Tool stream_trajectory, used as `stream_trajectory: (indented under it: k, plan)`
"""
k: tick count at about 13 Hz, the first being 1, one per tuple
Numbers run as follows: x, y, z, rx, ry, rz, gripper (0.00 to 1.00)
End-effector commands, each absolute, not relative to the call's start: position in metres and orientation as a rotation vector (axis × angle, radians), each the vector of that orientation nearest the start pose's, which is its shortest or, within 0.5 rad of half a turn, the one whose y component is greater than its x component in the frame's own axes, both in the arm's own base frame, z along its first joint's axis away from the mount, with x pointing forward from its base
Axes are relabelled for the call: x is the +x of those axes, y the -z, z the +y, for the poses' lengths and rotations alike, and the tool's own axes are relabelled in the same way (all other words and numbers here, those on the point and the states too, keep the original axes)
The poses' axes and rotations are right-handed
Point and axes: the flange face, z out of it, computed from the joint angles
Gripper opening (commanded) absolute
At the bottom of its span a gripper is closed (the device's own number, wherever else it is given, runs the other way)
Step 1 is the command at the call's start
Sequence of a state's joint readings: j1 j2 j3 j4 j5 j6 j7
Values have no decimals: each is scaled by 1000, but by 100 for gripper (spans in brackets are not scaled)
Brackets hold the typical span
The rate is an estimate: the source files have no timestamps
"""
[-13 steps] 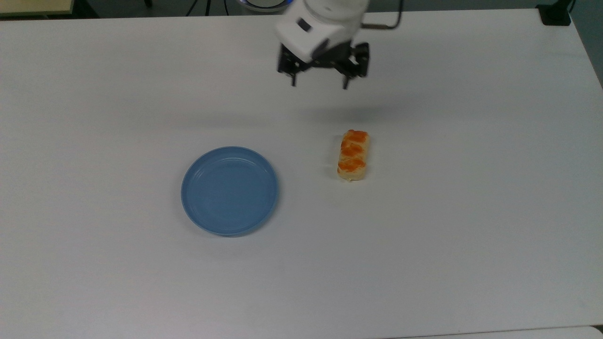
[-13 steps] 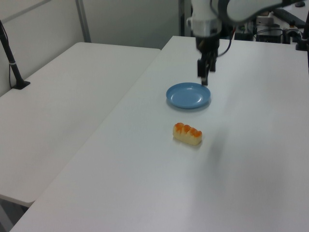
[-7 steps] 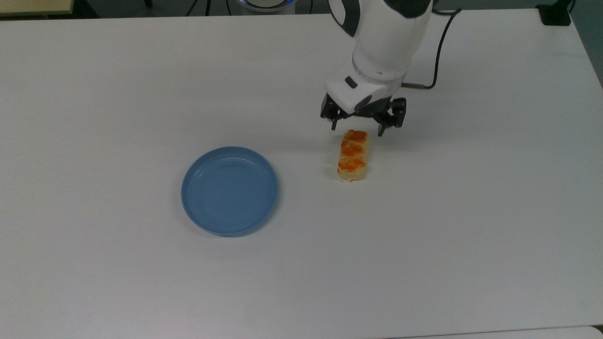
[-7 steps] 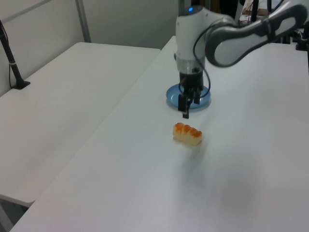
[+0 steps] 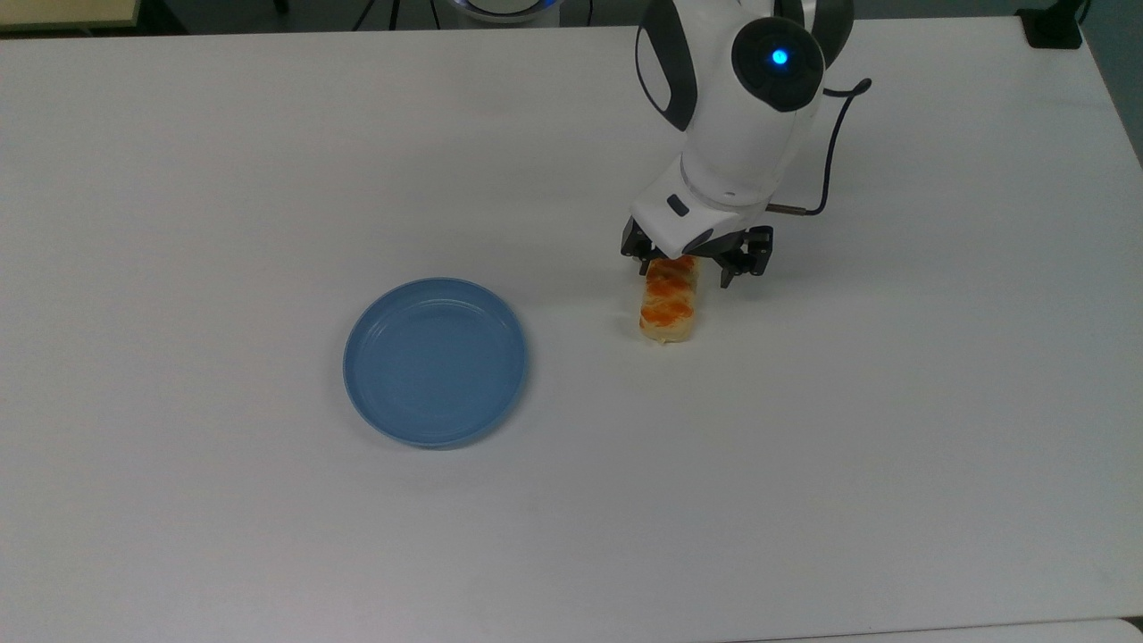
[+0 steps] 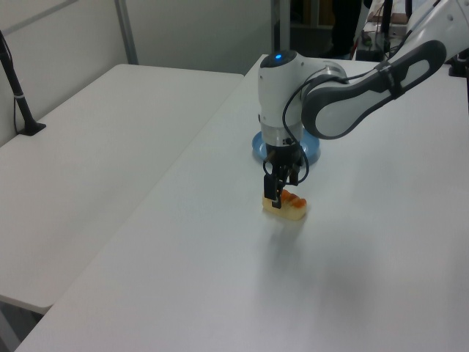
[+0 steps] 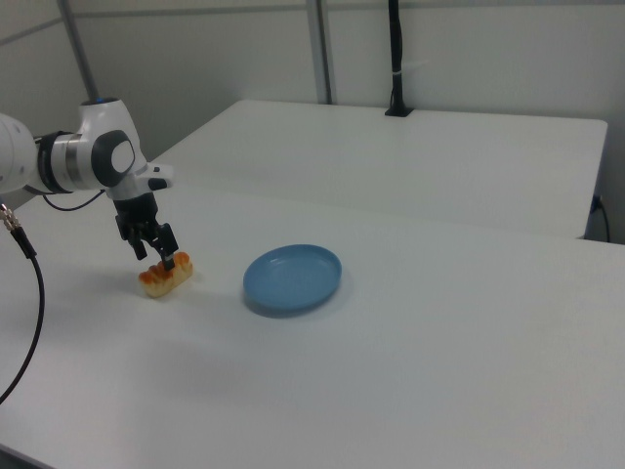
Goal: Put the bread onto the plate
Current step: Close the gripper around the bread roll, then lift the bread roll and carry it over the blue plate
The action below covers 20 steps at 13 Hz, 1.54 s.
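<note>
Here the open fingers (image 5: pixel 685 268) straddle one end of the bread (image 5: pixel 669 304) on the worktop (image 5: pixel 893 402); gripping, lifting and carrying to the plate (image 5: pixel 435 361) remain.

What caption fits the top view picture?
Open pincer straddles the bread; blue plate waits empty.
</note>
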State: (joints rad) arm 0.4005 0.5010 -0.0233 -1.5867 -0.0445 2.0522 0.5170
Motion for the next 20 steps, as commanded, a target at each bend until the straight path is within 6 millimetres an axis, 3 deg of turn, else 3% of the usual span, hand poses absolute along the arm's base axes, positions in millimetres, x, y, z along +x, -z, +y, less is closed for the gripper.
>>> stream_trajectory:
  k: [1,4,8,9,12,14,15,17,19,20]
  plan:
    - [638,-330,259,-3187,19,198,90]
    - [638,-317,259,-3198,2,186,76]
    - [640,-322,251,-3218,6,121,31]
    - [644,-328,244,-3219,20,90,26]
    - [660,-377,183,-3230,56,83,26]
    - [679,-421,123,-3239,32,1,26]
    - [683,-429,96,-3241,7,-22,26]
    - [686,-429,78,-3244,8,-37,26]
    - [691,-425,36,-3252,-2,-110,26]
    - [693,-424,25,-3262,-1,-184,26]
